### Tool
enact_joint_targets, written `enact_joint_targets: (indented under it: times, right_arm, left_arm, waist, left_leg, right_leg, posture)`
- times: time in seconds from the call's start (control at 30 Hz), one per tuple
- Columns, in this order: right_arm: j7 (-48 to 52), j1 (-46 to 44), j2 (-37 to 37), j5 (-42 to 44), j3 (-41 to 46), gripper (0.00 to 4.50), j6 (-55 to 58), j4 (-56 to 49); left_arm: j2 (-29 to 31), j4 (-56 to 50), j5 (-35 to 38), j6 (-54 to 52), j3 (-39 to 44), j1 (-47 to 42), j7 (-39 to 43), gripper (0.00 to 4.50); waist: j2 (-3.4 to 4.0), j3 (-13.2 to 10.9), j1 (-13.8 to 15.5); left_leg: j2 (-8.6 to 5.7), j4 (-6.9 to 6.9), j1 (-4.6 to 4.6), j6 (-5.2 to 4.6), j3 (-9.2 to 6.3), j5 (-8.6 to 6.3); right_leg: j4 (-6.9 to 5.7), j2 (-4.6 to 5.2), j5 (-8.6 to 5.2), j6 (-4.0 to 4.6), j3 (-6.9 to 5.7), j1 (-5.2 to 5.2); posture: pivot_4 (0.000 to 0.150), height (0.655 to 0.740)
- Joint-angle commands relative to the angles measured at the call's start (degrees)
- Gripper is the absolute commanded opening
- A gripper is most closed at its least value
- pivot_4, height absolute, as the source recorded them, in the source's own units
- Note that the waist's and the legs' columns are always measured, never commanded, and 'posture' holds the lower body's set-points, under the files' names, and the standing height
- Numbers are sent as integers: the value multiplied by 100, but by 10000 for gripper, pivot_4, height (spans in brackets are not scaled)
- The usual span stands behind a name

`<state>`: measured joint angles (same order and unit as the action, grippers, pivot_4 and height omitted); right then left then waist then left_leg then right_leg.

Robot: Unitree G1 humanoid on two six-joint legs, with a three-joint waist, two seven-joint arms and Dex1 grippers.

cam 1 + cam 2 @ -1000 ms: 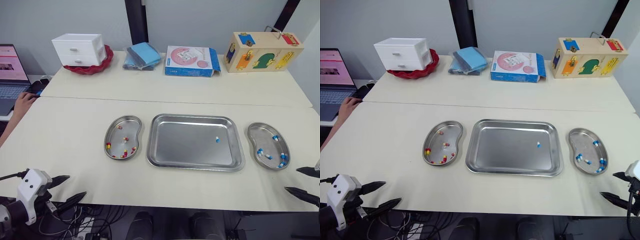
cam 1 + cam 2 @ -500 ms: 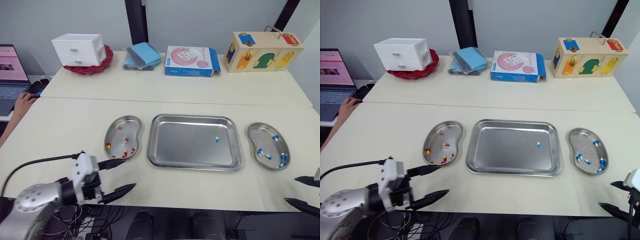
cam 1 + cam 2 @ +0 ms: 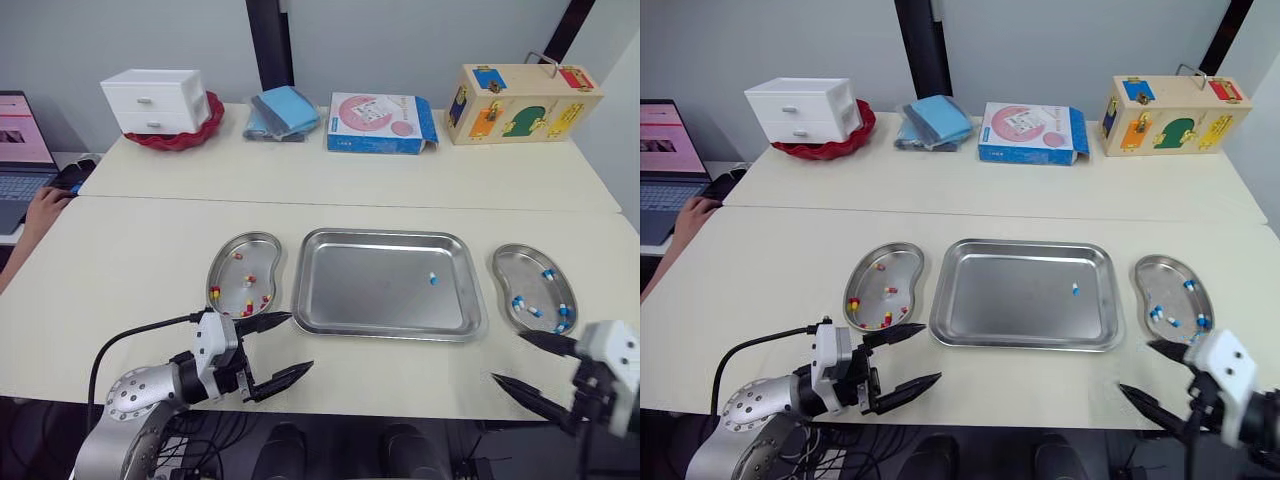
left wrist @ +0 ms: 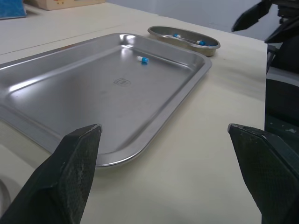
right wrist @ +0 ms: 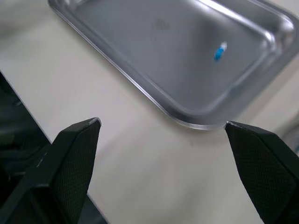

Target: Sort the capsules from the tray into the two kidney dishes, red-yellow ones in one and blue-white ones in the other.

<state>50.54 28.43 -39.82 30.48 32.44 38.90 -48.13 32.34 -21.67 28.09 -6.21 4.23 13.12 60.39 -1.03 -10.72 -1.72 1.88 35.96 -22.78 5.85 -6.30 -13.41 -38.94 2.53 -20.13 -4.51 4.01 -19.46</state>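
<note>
Capsule point(image 3: 433, 278), blue-white, lies inside the tray point(image 3: 385, 333), well apart from both end effectors. The left end effector point(image 3: 300, 340) hovers off the tray's near left corner and the right end effector point(image 3: 507, 356) off its near right corner, each spread wide and empty. The red-yellow dish point(image 3: 225, 262) sits just left of the tray, the blue-white dish point(image 3: 510, 262) just right.

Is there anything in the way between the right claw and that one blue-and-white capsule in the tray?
Nothing visible, apart from the tray's low rim. The capsule lies alone on the tray floor. The open right claw hovers near the front edge, with bare table between it and the tray.
</note>
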Motion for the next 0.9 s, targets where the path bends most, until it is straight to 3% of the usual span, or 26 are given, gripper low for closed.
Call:
enact_joint_targets:
  times: [0.03,0.2,0.33,0.47,0.67,0.9]
  right_arm:
    - [-902,-471,113,-26,-574,44732,420,-372]
    - [-1999,-1613,333,-188,-1604,44732,1165,-185]
    - [-2702,-2697,609,-729,-2621,36138,1368,437]
    - [-3160,-3531,816,-1191,-3361,36138,1582,1045]
    - [-3748,-4432,1239,-1561,-3597,36138,2254,1894]
    - [-3891,-4510,1453,-1728,-3672,36138,2429,2314]
  left_arm:
    - [5,-47,-16,137,-108,-69,28,45000]
    - [-16,-157,-14,52,-218,-181,-105,45000]
    - [-34,-237,-39,31,-331,-216,-211,45000]
    - [-33,-254,-54,35,-425,-243,-277,45000]
    - [-52,-242,-73,22,-526,-301,-339,45000]
    - [-85,-228,-117,76,-589,-275,-411,45000]
  waist:
    - [0,1,2]
    - [1,1,-4]
    - [3,2,-17]
    - [3,2,-18]
    - [3,1,-7]
    - [6,2,-15]
  left_leg:
    - [0,0,0,0,-1,0]
    - [-1,1,1,0,-2,0]
    - [-1,-2,-1,0,-3,0]
    - [-1,-2,-3,0,-2,0]
    - [-2,-2,-9,0,-5,0]
    - [-1,-4,-9,-1,-4,0]
  right_leg:
    - [0,0,0,0,0,0]
    - [-3,0,1,0,0,-2]
    - [-4,-1,1,1,0,-7]
    - [-6,-1,1,1,1,-15]
    - [-8,0,2,2,-2,-19]
    - [-9,0,2,2,-1,-23]
  posture:
    - [1500,7337]
    - [1500,7337]
    - [1500,7337]
    - [1500,7337]
    - [1500,7337]
    - [1500,7337]
